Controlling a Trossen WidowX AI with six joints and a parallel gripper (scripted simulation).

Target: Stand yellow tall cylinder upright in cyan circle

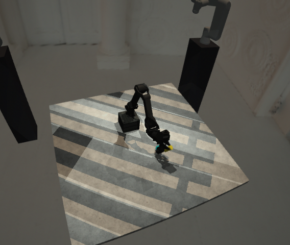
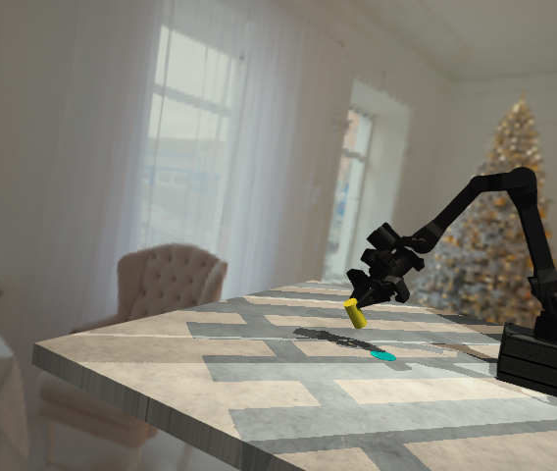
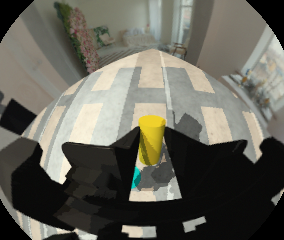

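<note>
The yellow tall cylinder (image 1: 169,148) (image 2: 355,313) (image 3: 151,141) is held off the table, tilted some way from upright; in the exterior view its top leans to the left. My gripper (image 2: 357,302) (image 3: 152,130) is shut on it, one finger on each side in the wrist view. The cyan circle (image 2: 383,356) (image 3: 136,177) lies flat on the table. It is partly hidden by the gripper in the top view and by a finger in the wrist view. In the exterior view the cylinder hangs above and to the left of the circle.
The striped table top (image 1: 113,190) (image 2: 141,349) carries the arm's black base block (image 1: 128,121) (image 2: 537,360). Dark shadows of the arm fall near the circle. Two black pedestals (image 1: 10,100) (image 1: 197,71) with other arms stand beyond the table edges.
</note>
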